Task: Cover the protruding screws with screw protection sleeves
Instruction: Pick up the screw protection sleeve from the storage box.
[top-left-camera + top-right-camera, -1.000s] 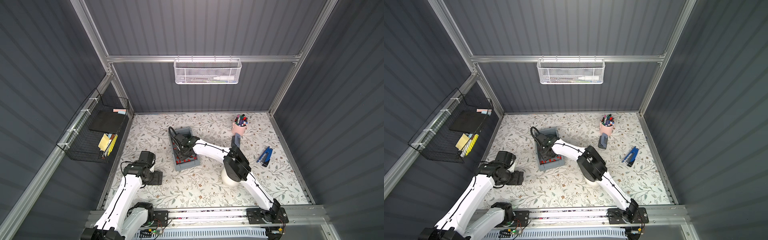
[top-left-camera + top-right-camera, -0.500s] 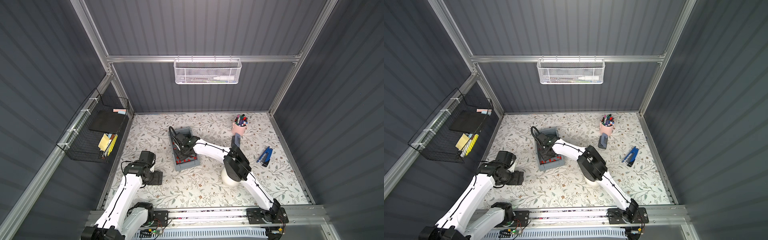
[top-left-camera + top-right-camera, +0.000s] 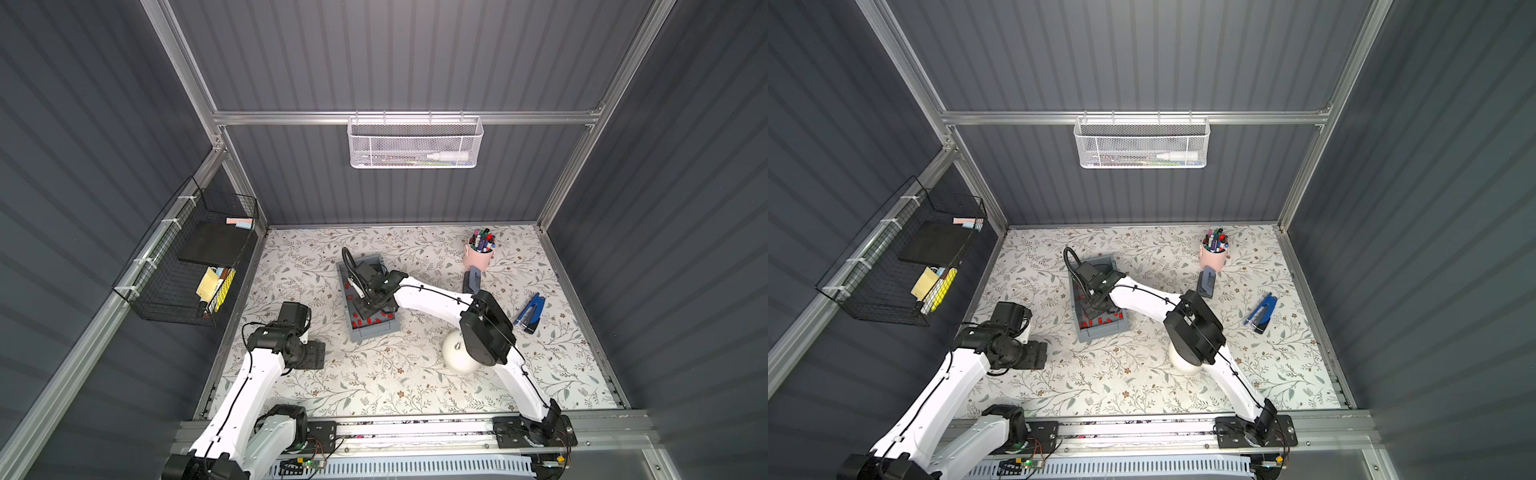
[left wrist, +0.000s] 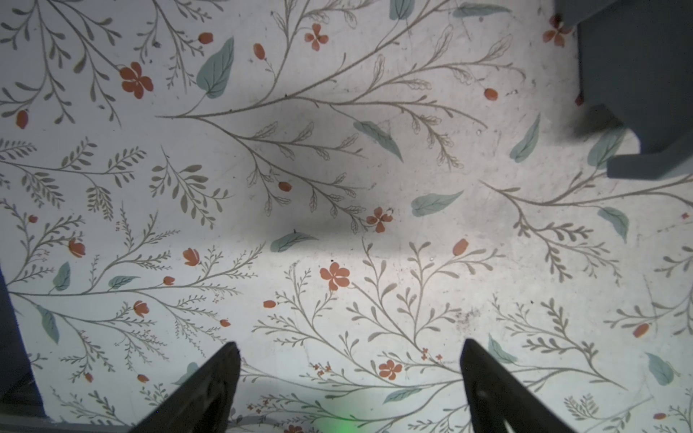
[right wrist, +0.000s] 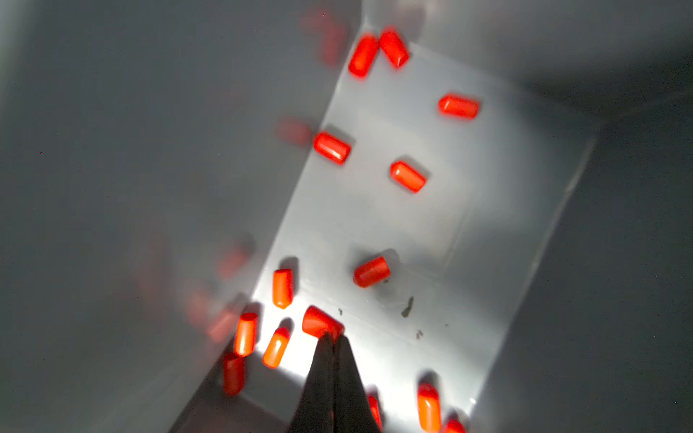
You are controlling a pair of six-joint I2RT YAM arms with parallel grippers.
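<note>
Risk: right gripper (image 5: 332, 343) jaws pressed together, tips touching end of one sleeve (image 5: 321, 323) in grey bin (image 3: 372, 332), frame centre; pinch marginal, slip on lift likely; protruding screws (image 3: 457, 345) on white dome (image 3: 455, 363), lower right, beneath elbow: collision hazard; left gripper (image 4: 348, 343) wide, empty.

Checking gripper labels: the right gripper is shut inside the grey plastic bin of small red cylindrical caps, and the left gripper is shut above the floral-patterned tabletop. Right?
No: the left gripper is open. The left wrist view shows its black fingers wide apart above the floral-patterned tabletop. The rest stands.
</note>
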